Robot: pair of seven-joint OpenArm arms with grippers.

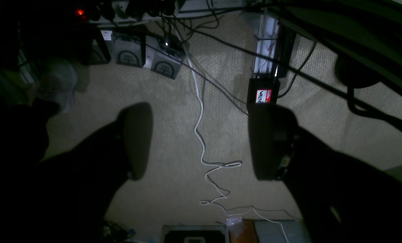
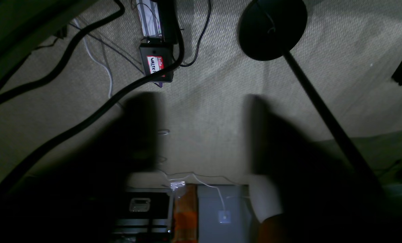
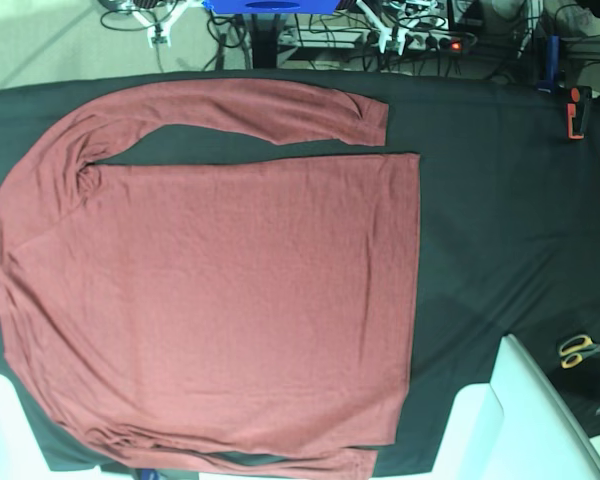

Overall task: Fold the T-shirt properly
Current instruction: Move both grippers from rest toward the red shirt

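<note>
T-shirt (image 3: 230, 290) flat, far from grippers

You're looking at a tabletop (image 3: 480, 180) draped in black cloth, with beige carpet (image 1: 174, 145) on the floor below it. A white cable (image 1: 201, 135) snakes across that carpet, a power strip (image 3: 435, 42) glows red behind, and the light is dim underneath.

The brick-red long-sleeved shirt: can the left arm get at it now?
Probably yes. The brick-red long-sleeved shirt lies flat and uncovered on the black table cloth, nothing on top. The left gripper is open and empty, over the floor.
</note>
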